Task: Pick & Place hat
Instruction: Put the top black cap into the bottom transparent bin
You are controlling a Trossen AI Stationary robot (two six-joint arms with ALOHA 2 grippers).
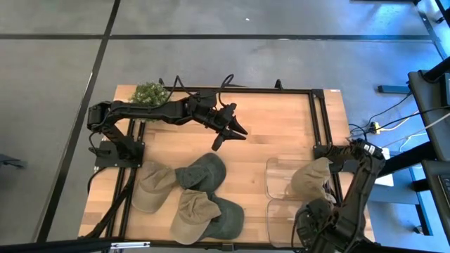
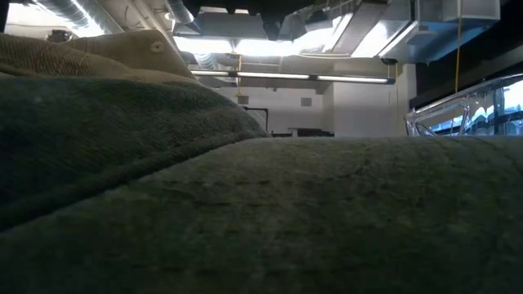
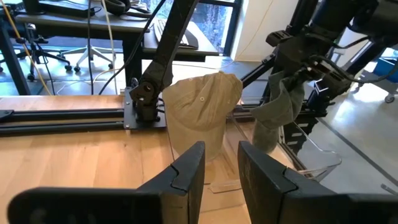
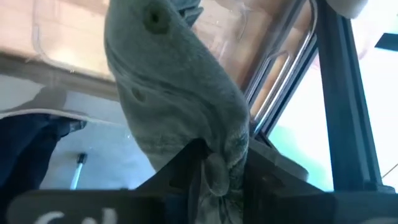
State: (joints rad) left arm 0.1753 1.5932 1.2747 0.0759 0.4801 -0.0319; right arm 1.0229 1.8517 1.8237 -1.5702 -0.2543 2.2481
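Observation:
My right gripper (image 4: 217,177) is at the table's near right, pointing steeply down and shut on a green hat (image 3: 278,109). The hat hangs over the near clear bin (image 1: 281,221). A tan hat (image 3: 202,115) sits in the far clear bin (image 1: 280,176), leaning on its wall. My left gripper (image 3: 221,168) hovers open and holding nothing over the table's far middle (image 1: 228,130). Lying flat at the near left are two tan hats (image 1: 151,186) (image 1: 191,214) and two green hats (image 1: 204,171) (image 1: 226,219). My right gripper pinches a bunched fold of the green hat's cloth (image 4: 217,149) between its two fingers, coming from above and pointing down. The hat hangs slack below the fingers. Its lower end (image 3: 266,140) is at the bin's wall; whether it touches there I cannot tell.
A small green plant (image 1: 149,93) stands at the far left corner. A black frame rail (image 1: 320,116) runs along the table's edges. In the low view, hats lying close to the camera (image 2: 261,212) block about the lower half. Bare wood (image 1: 274,126) lies in the table's far middle.

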